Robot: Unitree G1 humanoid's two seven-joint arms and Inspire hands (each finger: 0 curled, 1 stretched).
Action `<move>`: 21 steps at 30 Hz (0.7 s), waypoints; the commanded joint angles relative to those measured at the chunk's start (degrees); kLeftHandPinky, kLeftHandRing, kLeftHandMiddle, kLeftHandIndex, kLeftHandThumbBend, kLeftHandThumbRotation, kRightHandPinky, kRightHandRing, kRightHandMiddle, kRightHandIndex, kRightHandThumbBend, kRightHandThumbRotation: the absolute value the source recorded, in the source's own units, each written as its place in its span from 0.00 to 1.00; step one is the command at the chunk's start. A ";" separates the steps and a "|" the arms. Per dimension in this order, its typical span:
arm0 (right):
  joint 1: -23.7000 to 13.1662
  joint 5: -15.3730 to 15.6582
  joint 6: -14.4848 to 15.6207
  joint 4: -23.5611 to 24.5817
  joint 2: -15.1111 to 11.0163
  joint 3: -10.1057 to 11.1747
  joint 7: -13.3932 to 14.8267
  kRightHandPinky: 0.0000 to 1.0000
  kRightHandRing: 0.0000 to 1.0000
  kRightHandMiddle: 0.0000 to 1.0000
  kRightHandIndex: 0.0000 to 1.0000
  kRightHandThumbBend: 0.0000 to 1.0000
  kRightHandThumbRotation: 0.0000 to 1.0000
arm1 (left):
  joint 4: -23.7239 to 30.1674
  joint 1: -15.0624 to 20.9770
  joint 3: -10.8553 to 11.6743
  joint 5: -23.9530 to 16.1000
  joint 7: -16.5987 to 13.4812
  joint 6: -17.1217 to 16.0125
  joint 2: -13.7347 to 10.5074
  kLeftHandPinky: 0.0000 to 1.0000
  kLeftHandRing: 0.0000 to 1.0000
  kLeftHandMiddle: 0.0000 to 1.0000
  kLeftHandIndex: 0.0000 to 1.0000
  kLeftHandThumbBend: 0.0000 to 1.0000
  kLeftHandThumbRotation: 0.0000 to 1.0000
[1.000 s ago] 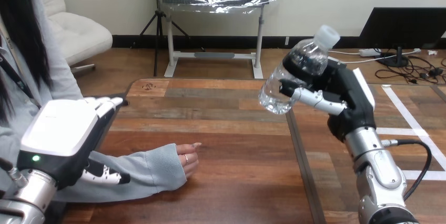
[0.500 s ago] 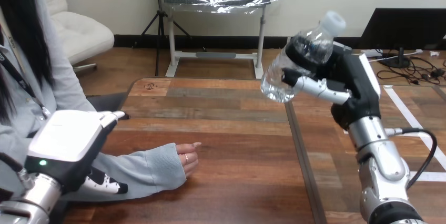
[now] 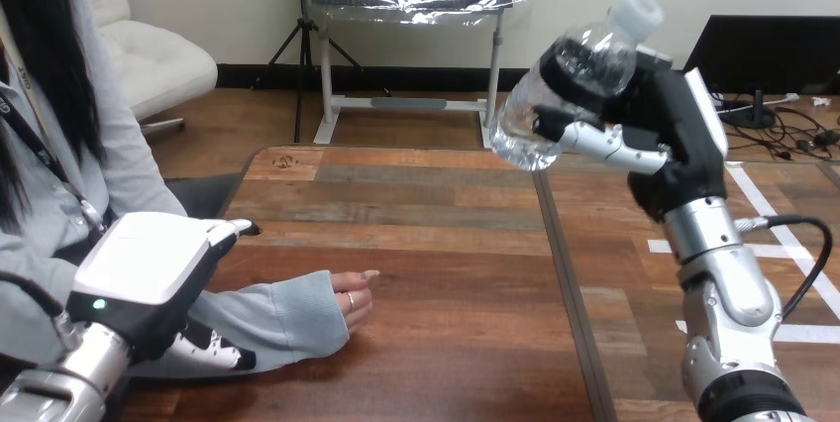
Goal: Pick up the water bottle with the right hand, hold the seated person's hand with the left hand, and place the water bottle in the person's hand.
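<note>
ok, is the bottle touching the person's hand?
Apart. The head view shows the water bottle held up in the right hand, off the table, while the person's hand rests on the table far to its left.

Clear water bottle (image 3: 579, 60) has a white cap (image 3: 636, 14); table (image 3: 446, 273) is brown wood-grain

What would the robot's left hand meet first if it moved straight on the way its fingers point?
Probably only the bare table. The left hand points forward, across the person's sleeve; the person's hand lies right of that line. Depth is unclear.
</note>
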State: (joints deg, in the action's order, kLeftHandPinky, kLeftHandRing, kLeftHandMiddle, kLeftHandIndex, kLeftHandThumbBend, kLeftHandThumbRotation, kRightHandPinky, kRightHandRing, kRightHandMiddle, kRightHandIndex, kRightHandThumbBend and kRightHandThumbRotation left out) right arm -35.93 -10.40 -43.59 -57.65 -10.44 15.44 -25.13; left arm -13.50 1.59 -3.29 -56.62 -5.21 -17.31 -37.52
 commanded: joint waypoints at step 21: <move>3.37 -5.69 3.83 20.23 0.52 -2.22 -1.54 0.22 0.26 0.35 0.40 0.74 0.00 | -8.46 9.45 -6.70 2.32 0.24 -0.39 -1.71 0.75 0.75 0.79 0.82 1.00 0.42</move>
State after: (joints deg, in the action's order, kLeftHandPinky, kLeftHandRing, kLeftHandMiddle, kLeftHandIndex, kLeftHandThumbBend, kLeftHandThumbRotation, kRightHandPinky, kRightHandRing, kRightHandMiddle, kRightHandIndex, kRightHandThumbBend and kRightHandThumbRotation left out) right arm -31.00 -13.69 -40.79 -43.52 -10.35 13.56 -26.19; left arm -20.28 6.81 -8.61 -55.44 -4.61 -17.97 -38.52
